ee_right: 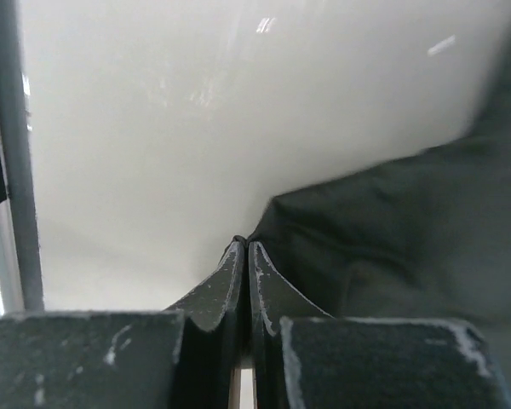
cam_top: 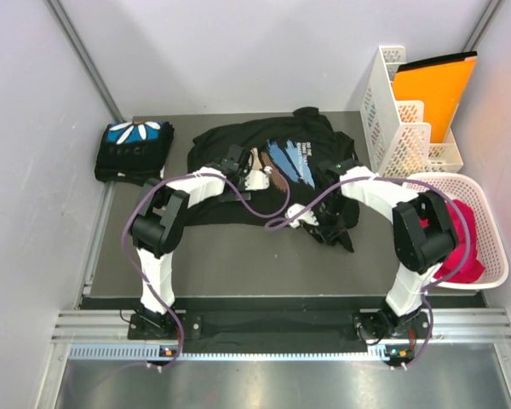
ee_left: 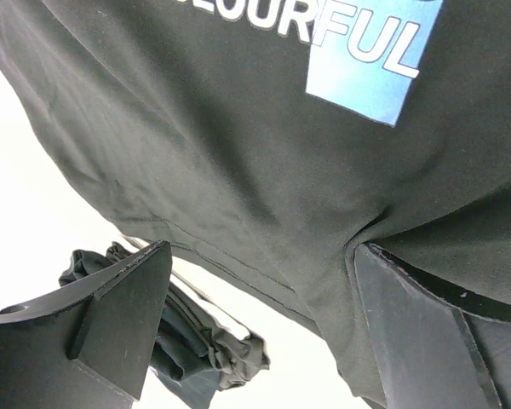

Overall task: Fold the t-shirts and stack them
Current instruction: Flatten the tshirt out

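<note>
At the far left of the grey table [cam_top: 238, 260], toward the back, a folded t-shirt [cam_top: 134, 150] lies as a neat black bundle, its blue print with white petals facing up. It sits close beside the spread t-shirt.

Moving in toward the middle, the spread t-shirt [cam_top: 238, 145] lies flat and open on the table, chest print up: blue and tan brush strokes with white lettering. The left gripper [cam_top: 249, 177] hangs over its left half, close to the print. The wrist view shows its dark fingers [ee_left: 123, 315] standing wide apart, released, with nothing between them but the black cloth and its hem below.

Further right, the right gripper [cam_top: 322, 227] sits low at the near right edge of that same shirt. Its fingers [ee_right: 268, 290] are clenched tight together, and the dark cloth runs right up to their tips, a thin bit of the edge pinched there.

At the far right, a white rack [cam_top: 392, 111] holds an orange folder [cam_top: 430, 94], and nearer stands a white basket [cam_top: 485, 234] with red cloth [cam_top: 460, 256] inside.
</note>
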Controlling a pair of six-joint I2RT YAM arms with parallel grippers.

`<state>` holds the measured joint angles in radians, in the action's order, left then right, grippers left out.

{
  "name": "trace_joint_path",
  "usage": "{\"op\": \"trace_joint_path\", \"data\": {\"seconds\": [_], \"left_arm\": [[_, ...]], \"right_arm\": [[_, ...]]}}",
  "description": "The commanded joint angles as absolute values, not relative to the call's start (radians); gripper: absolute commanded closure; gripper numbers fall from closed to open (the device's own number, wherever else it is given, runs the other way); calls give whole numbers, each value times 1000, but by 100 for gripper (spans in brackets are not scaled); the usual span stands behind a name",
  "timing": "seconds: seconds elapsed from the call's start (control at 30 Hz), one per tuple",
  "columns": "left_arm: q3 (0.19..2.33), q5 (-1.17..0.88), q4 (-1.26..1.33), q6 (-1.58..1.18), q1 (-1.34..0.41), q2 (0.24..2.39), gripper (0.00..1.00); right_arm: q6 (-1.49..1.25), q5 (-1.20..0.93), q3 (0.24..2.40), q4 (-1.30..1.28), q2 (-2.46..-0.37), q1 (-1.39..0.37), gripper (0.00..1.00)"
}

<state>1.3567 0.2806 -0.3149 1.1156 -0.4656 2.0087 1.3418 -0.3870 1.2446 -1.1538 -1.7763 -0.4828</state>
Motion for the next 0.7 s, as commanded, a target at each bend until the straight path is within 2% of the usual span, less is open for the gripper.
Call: {"op": "trace_joint_path", "data": {"seconds": [0.0,0.43,0.67], "left_arm": [[1385,238,-288,1103,-454,2066,7],[1457,238,-288,1117,-457,2108,7],[1515,230,-308,1127,-457,2135,7]], "right_arm": [[1456,-537,1420,-1402,-1787,-477,100],[1513,-563,1505,-1459,-1776,-567,100],[1494,-635,1664,-1445,-1831,-617,100]]}}
